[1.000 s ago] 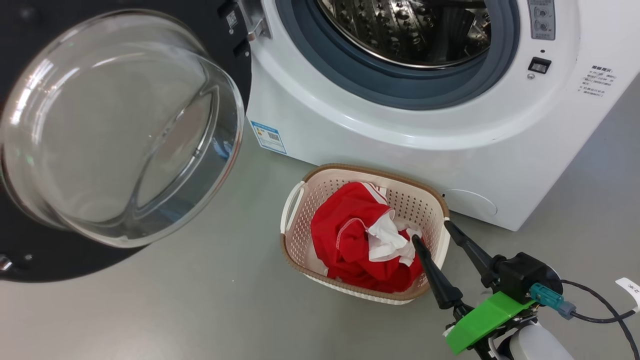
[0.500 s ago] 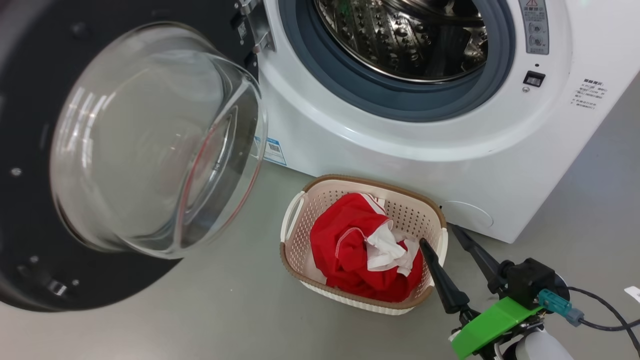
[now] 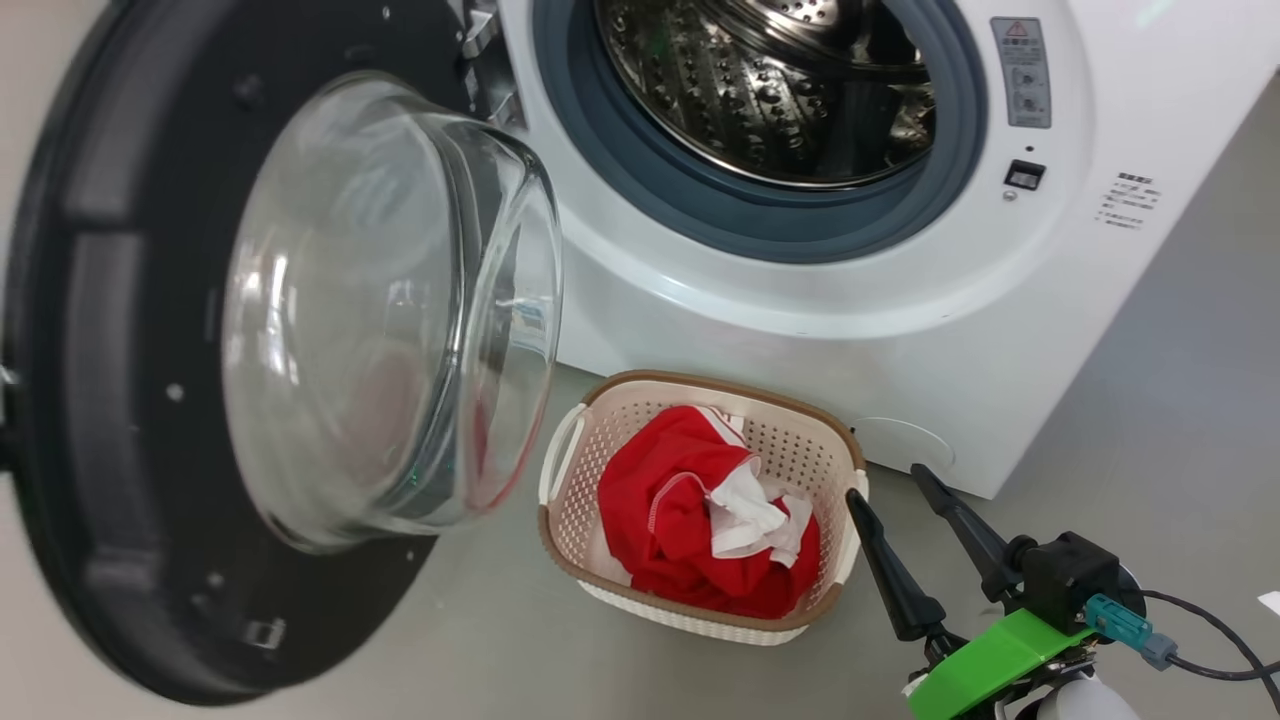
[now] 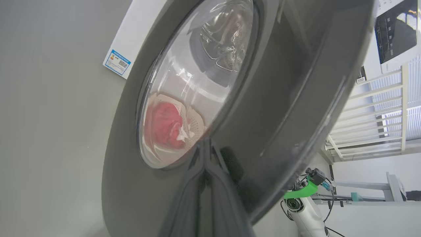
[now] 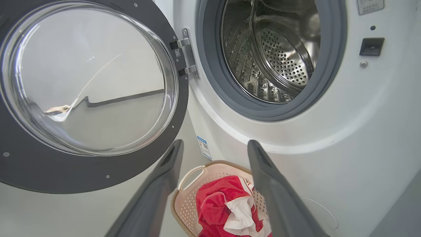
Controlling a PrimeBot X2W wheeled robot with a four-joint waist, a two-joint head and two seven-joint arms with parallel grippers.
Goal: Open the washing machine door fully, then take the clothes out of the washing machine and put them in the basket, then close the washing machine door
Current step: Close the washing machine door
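Standing open to the left of the washing machine (image 3: 800, 330), the washing machine door (image 3: 120, 380) turns its inner face to the head view, with the glass window (image 3: 390, 300) bulging out toward the basket (image 3: 700, 385). Drum (image 3: 760, 90): perforated steel, shining. The basket sits on the floor (image 3: 480, 650) just in front of the machine, below the opening. The clothes (image 3: 680, 520) lie inside it, red with a crumpled white panel uppermost.

Right gripper (image 3: 885, 482): fingers spread wide, nothing between them, tips just beside the basket's right rim.

The right wrist view supplies detail the head view crops. It shows the hinge (image 5: 187, 52) joining the door to the machine beside the grey rubber ring (image 5: 273, 112), and the depth of the drum to its back wall. It also shows the blue label (image 5: 204, 147) low on the front panel, above the basket's handle.

The left wrist view gives the door's outer face. Left gripper (image 4: 205, 146): fingers pressed together, holding nothing, tips at the glossy black rim just below the glass. Contact with the rim looks likely but cannot be confirmed. The basket and clothes appear distorted through the glass. The green bracket (image 4: 301, 191) on the right arm shows past the door's edge.
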